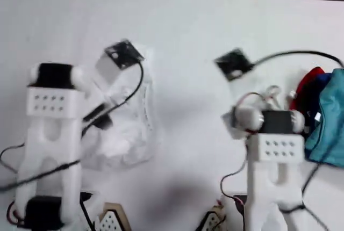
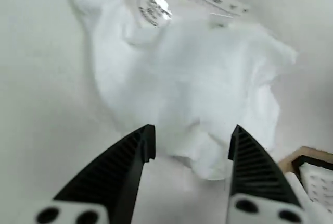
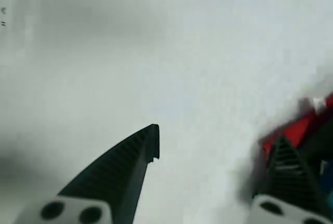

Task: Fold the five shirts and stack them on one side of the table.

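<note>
- The white surface (image 1: 188, 27) runs the whole width in front of me, with both arms standing at its near edge.
- The left arm (image 1: 51, 118) stands on the left side and the right arm (image 1: 271, 150) on the right, well apart from each other.
- A white shirt (image 1: 126, 129) (image 2: 197, 78) lies crumpled and unfolded just beside the left arm, hard to pick out against the surface.
- A pile of coloured shirts (image 1: 328, 118) sits at the right edge of the surface, just beside the right arm. A teal shirt (image 1: 330, 123) is uppermost and a red shirt (image 1: 309, 83) (image 3: 291, 133) pokes out on the left side.
- The left gripper (image 2: 193, 133) hangs over the near edge of the white shirt, jaws spread wide and holding nothing.
- The right gripper (image 3: 217, 133) is also spread wide and empty over bare surface. One finger is right by the red shirt, and I cannot tell whether it touches.
</note>
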Controlling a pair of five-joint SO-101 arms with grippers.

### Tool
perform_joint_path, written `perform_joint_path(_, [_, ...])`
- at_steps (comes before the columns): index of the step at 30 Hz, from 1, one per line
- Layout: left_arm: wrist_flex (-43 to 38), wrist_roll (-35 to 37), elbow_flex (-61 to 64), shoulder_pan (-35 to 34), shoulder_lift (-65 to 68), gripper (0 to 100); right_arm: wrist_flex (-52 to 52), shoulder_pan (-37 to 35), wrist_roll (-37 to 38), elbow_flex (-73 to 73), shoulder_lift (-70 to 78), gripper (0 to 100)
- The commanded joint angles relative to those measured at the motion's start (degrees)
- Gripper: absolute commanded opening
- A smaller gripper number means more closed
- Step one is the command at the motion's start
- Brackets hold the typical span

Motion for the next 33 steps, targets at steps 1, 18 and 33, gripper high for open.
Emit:
perform_joint_path(1, [-0.2,-0.6,-8.9,-7.6,-4.2,25,-3.6,-10.0,-2.9,-2.0,7.1,33.2])
perform_joint_path(18, [-24.2,-13.9,7.2,-49.5,-4.2,25,-13.1,-45.7,0.6,-14.7,36.4,33.2])
perform_joint_path(33, [-25.3,-16.9,14.1,-55.8,-4.1,25,-19.5,-34.8,1.2,-35.3,54.0,2.2])
